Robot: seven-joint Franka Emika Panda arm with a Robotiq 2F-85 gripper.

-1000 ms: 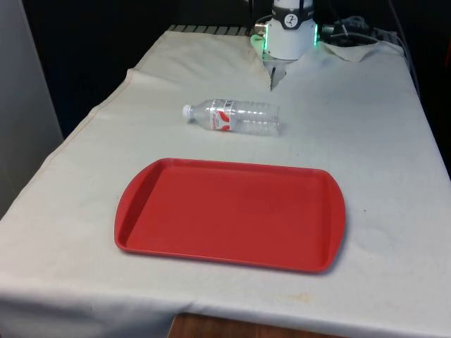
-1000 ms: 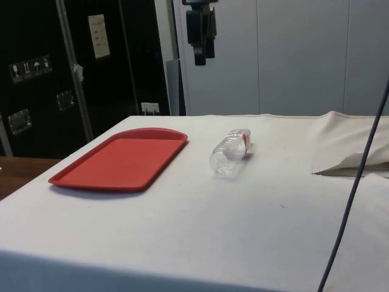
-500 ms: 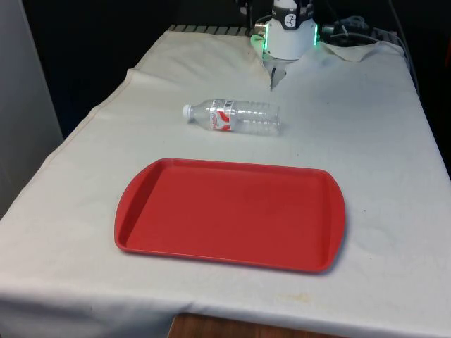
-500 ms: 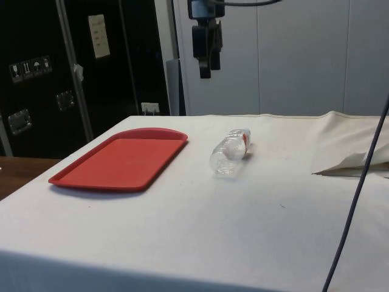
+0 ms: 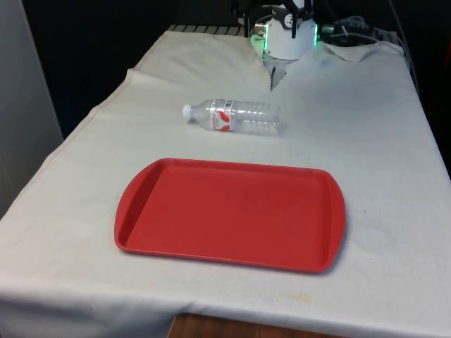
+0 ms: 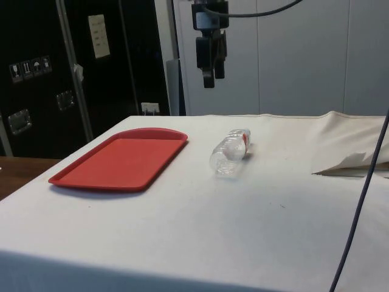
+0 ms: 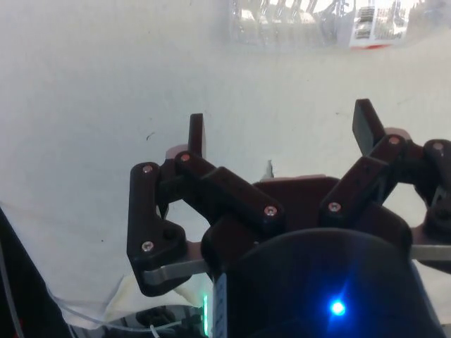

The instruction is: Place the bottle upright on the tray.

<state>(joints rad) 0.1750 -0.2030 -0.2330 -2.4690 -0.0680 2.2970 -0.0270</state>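
Clear water bottle (image 6: 230,152) lies on its side on the counter (image 6: 255,207), below and slightly ahead of the wide-open, empty jaws, its long axis crossing the gap between them.

1 clear plastic bottle (image 5: 234,117), 1 red tray (image 5: 230,213), 1 white cloth (image 5: 366,141) over the table, 1 black gripper (image 6: 211,66), apparently 2 fingers (image 7: 196,135)

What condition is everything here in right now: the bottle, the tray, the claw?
bottle: lying on its side on the cloth, cap on, apart from the tray.
tray: flat on the table, nothing on it.
gripper: open, holding nothing, high above the table.
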